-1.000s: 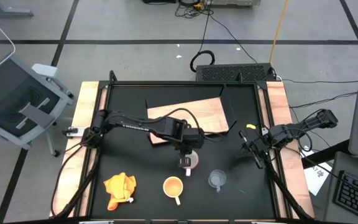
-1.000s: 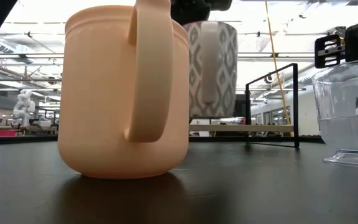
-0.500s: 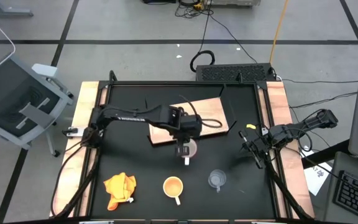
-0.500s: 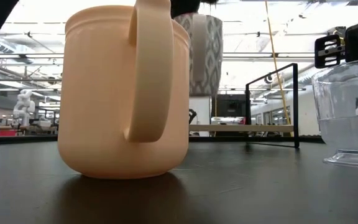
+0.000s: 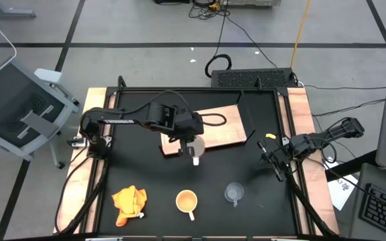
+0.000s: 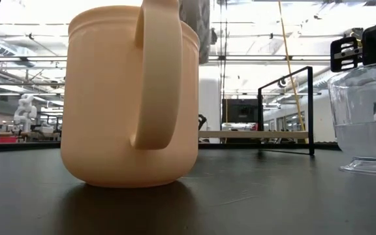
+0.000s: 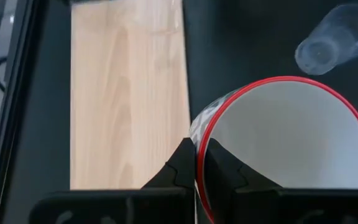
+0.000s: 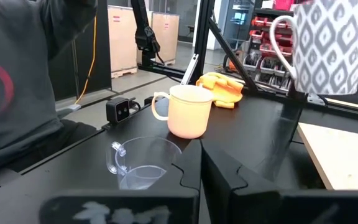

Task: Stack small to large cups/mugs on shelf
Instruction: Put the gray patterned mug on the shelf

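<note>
Overhead, my left gripper (image 5: 193, 148) hangs at the near edge of the wooden board (image 5: 223, 124), its jaws closed on the rim of a white mug with a grey pattern and red lip (image 7: 278, 149). That mug is lifted off the tabletop (image 5: 146, 174), seemingly tilted, with its handle (image 8: 277, 37) out to one side. From my left wrist, the board's pale grain (image 7: 126, 93) lies just beside the mug's mouth.

Well apart, near the front edge, the yellow-orange cup (image 5: 187, 201) stands upright, handle pointing forward. Just beside it sits the clear glass cup (image 5: 233, 193), also upright. An orange-yellow cloth (image 5: 129, 203) lies crumpled on the other side of the yellow-orange cup.

My right gripper (image 5: 273, 156) waits by the right edge of the tabletop, jaws closed and empty.
</note>
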